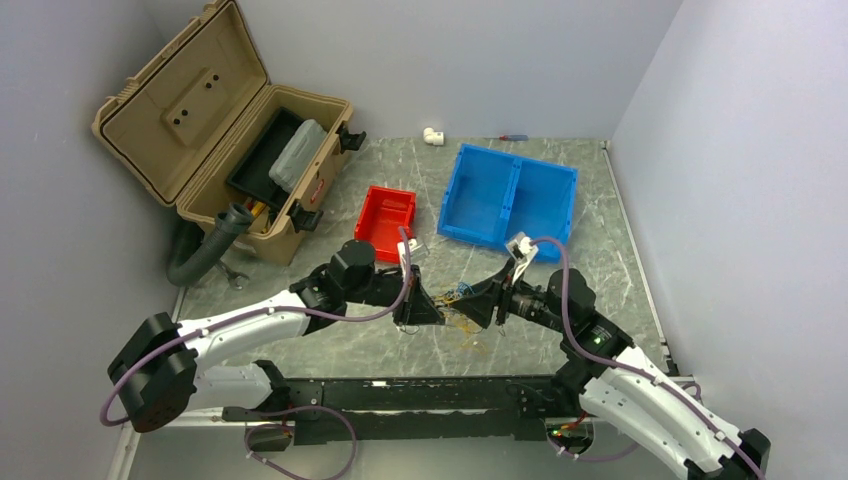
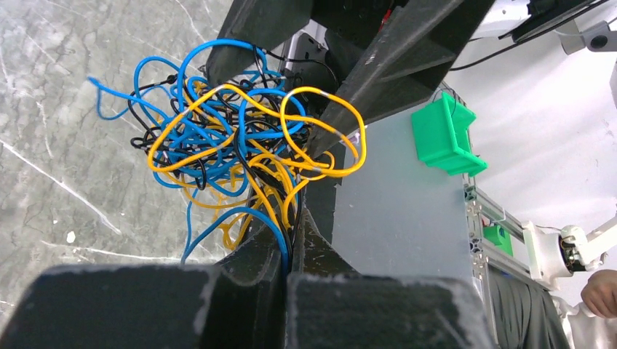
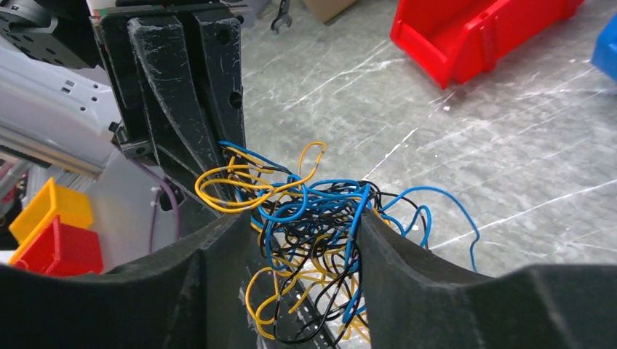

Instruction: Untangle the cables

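While the left end effector is pressed together on some blue and black strands, the right end effector has its fingers apart around the cables, a tangle of blue, yellow-orange and black wires held between both over the surface.

Top view: cables too small

On the bench, the toolbox sits upper left, the small bin at centre, the divided bin right of it, the cables below both.
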### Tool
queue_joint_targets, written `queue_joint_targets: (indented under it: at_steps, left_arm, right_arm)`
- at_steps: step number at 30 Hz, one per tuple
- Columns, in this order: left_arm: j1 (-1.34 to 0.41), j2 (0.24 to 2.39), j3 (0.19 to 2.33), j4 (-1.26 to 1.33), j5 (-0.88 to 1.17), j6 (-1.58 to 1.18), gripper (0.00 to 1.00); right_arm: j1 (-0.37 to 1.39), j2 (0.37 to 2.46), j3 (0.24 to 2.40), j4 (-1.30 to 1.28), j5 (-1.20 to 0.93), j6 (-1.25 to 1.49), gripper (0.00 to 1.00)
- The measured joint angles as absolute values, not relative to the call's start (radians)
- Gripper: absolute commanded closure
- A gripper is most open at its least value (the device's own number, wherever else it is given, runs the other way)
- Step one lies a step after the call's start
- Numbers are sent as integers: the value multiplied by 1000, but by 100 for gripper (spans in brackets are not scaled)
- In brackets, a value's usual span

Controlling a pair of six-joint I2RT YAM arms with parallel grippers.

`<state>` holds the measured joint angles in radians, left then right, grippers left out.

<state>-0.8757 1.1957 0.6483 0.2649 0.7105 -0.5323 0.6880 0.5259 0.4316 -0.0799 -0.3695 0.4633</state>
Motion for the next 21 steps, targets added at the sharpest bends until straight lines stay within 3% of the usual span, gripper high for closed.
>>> queue_joint_targets:
  at_steps: [3,6,8,10,15,18,21]
  left_arm:
    - [-879,1194,651,264,710,-523,100]
    - [-879,1190,653,262,710,-513,100]
    - [-879,1185,653,260,709,-509,100]
    - [-879,1178,657,257,709,-508,100]
    - [-879,1164,659,257,707,-508,100]
    - [-879,1164,661,252,698,-508,100]
    - [-880,1156,671,209,643,-501,100]
  right_arm:
    - [688,545,432,-64,-396,463,46]
    - [688,547,430,-56,-403,464,28]
    - [688,537,428,-52,-403,466,25]
    - [688,527,425,-50,-403,464,35]
    - [688,522,422,-45,-407,459,87]
    - [688,521,420,-52,-398,466,100]
    - [688,498,420,-97,-304,476,100]
